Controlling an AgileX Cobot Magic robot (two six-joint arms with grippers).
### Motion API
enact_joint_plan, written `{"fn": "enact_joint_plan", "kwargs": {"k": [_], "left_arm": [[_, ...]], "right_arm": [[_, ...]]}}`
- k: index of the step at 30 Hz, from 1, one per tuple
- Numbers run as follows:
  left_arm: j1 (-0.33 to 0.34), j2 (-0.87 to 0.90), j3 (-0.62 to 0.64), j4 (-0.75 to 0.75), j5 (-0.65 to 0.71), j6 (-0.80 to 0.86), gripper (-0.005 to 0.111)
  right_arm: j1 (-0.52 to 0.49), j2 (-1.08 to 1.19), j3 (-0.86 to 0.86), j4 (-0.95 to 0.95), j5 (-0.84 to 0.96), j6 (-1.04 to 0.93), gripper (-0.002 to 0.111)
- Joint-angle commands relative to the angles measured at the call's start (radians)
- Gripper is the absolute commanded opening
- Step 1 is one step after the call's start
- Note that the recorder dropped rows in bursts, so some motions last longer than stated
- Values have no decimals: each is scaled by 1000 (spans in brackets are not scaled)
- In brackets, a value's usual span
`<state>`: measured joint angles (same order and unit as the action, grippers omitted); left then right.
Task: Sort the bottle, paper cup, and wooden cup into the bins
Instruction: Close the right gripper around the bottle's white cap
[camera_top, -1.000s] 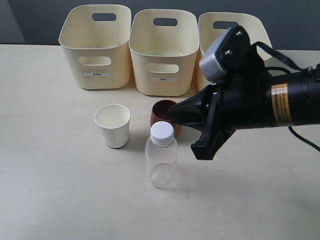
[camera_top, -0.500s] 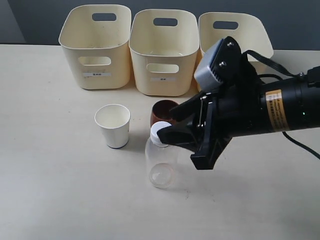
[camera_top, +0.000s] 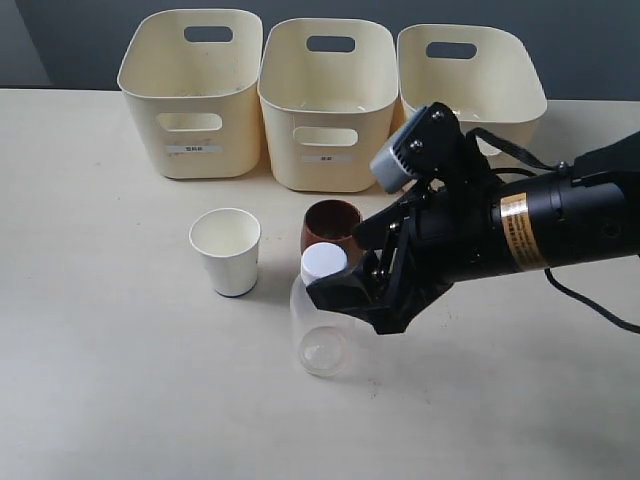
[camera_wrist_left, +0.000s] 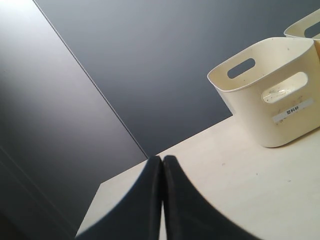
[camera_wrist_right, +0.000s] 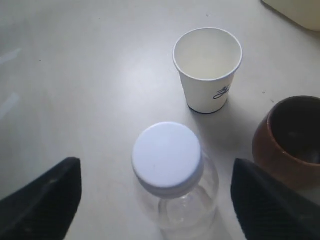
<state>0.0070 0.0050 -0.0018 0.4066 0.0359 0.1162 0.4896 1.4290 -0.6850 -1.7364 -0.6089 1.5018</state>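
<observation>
The clear bottle (camera_top: 320, 335) with a white cap (camera_wrist_right: 167, 155) stands upright on the table. My right gripper (camera_top: 340, 265) is open, with one finger (camera_wrist_right: 50, 200) on each side of the bottle and not touching it. The white paper cup (camera_top: 227, 250) stands left of the bottle, and the brown wooden cup (camera_top: 333, 222) just behind it, close to one finger (camera_wrist_right: 270, 205). Three cream bins (camera_top: 190, 95) (camera_top: 328, 100) (camera_top: 470, 70) line the back. My left gripper (camera_wrist_left: 161, 159) is shut on nothing and shows only in its wrist view, above the table's corner.
The right arm (camera_top: 560, 225) lies across the right half of the table (camera_top: 120, 380), in front of the rightmost bin. The left bin (camera_wrist_left: 270, 95) stands to one side of the left gripper, with a dark wall behind it.
My right gripper has opened from shut and has moved left and down, so its fingers now flank the bottle. The bottle and both cups have not moved.
</observation>
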Motion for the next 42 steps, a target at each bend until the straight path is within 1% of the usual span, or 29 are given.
{"fn": "enact_joint_plan", "kwargs": {"k": [1, 7, 18, 26, 29, 42], "left_arm": [[0, -5, 2, -9, -6, -4, 0], [0, -5, 2, -9, -6, -4, 0], [0, -5, 2, -9, -6, -4, 0], [0, -5, 2, -9, -6, -4, 0], [0, -5, 2, -9, -6, -4, 0], [0, -5, 2, -9, -6, -4, 0]], "right_arm": [[0, 1, 0, 44, 39, -57, 77], [0, 16, -43, 43, -18, -68, 77], [0, 105, -70, 42, 38, -76, 77], [0, 132, -79, 47, 21, -78, 77], [0, 134, -83, 88, 19, -116, 77], [0, 134, -83, 88, 9, -116, 77]]}}
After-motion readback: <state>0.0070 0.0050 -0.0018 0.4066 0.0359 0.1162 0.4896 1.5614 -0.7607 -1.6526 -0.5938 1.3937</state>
